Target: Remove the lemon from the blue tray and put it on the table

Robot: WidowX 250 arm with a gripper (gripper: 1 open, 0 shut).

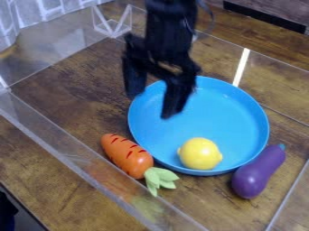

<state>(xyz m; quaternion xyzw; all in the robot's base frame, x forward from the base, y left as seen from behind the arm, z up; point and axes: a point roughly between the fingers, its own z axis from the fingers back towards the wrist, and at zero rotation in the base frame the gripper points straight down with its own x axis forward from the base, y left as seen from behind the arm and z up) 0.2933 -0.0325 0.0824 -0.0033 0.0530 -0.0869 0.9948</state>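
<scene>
Fingers point(182, 87) spread wide, nothing between them; black two-finger gripper point(158, 88) blurred above the far left part of the tray, tips pointing down, presumably kept open so it can drop around the fruit. Whether it touches the tray, can't tell.

Biggest first: brown wood-grain table point(60, 79), with clear acrylic wall point(90, 167) along the near left, likely there to keep toys from rolling off.

Next, round blue tray point(223, 108) flat on the wood; raised rim probably what stops round stuff escaping.

Toy carrot point(126, 155) outside the tray, near left, leafy end point(160, 180) toward the near side, right by the rim. Purple toy eggplant point(257, 171) outside too, on the right, just beside the rim. Both look like distractors, set close to crowd that edge.

Smallest: yellow toy lemon point(200, 153), inside the tray by its near rim, lying loose, not gripped. Gripper needs to come nearer and lower; bare wood on the left looks the handiest drop spot.
</scene>
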